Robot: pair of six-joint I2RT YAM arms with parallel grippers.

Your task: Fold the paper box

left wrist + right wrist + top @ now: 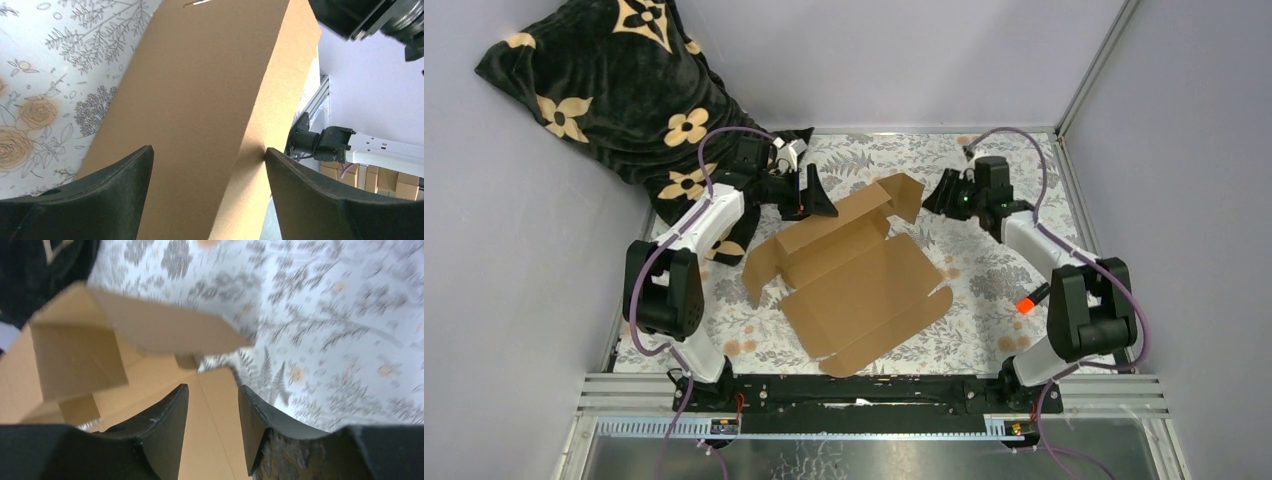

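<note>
The paper box (864, 290) is a brown die-cut cardboard sheet lying mid-table, its far panels and flaps raised and its near panel flat. My left gripper (816, 195) is at the far left raised wall. In the left wrist view it (209, 149) stands wide open over a cardboard panel (200, 90), with the right fingertip (272, 157) against the panel's edge. My right gripper (932, 197) hovers at the far right flap. In the right wrist view it (213, 387) is partly open above the cardboard (75, 355), with nothing clamped between the fingers.
A dark blanket with tan flowers (614, 80) is heaped at the back left corner. An orange-and-black marker (1026, 305) lies by the right arm's base. A floral cloth (994, 270) covers the table, which walls and a metal rail (1074, 190) enclose.
</note>
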